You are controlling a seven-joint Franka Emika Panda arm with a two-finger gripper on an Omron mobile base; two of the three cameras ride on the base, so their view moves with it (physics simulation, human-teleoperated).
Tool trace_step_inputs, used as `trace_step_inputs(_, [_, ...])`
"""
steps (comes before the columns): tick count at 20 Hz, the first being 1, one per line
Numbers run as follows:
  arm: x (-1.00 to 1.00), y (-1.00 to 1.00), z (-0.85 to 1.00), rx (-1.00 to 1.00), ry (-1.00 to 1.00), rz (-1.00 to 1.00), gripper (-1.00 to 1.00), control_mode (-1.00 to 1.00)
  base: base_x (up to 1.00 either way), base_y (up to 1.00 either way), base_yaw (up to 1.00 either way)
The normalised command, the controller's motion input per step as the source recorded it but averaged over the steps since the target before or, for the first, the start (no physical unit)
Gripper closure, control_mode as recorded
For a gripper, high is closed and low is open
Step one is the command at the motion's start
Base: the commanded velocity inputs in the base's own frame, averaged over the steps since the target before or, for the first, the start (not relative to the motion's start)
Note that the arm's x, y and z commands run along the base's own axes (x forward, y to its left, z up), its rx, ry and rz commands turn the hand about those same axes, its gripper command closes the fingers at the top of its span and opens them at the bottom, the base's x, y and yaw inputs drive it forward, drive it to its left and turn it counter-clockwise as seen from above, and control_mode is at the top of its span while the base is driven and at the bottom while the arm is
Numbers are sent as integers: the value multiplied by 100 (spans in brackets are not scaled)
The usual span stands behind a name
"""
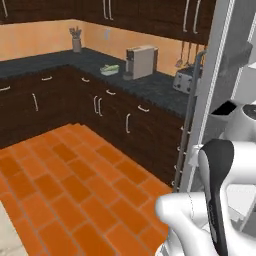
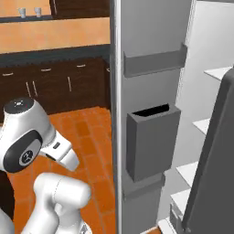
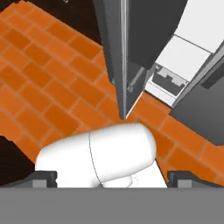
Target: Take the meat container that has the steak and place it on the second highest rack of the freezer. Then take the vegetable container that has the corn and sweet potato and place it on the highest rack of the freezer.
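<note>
The freezer [image 2: 151, 68] stands open. The right base view looks along the inner face of its swung-out grey door, with a long door bin near the top and a deeper box bin [image 2: 153, 139] below it, and past the door into the white interior, where a stack of white shelves [image 2: 201, 125] steps down the right side; which of them is the highest rack cannot be told, since the top of the stack is cut off. The left base view gives the outside instead: the door's edge and its long vertical bar handle [image 1: 187, 120], with dark cabinets, a black counter [image 1: 150, 85] and orange tiled floor [image 1: 75, 185] to the left. On that counter sit a boxy coffee machine [image 1: 141, 61], a toaster [image 1: 184, 80] and a shallow tray holding something yellow-green [image 1: 110, 69], too small to name. The hand view looks down the door's lower edge to the floor, with a low freezer drawer [image 3: 168, 81] inside. The gripper [image 3: 112, 178] shows its two dark finger tips [image 3: 43, 178] set far apart at the bottom corners, spread fully and holding nothing
</note>
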Motion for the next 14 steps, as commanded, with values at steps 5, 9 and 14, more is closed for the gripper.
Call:
trace_step_inputs(5, [0,0,0,0,0,0,-100,100,-24,5,96])
trace_step_inputs(9, [0,0,0,0,0,0,-100,100,93,1,19])
trace_step_inputs(14, [0,0,0,0,0,0,-100,100,100,9,0])
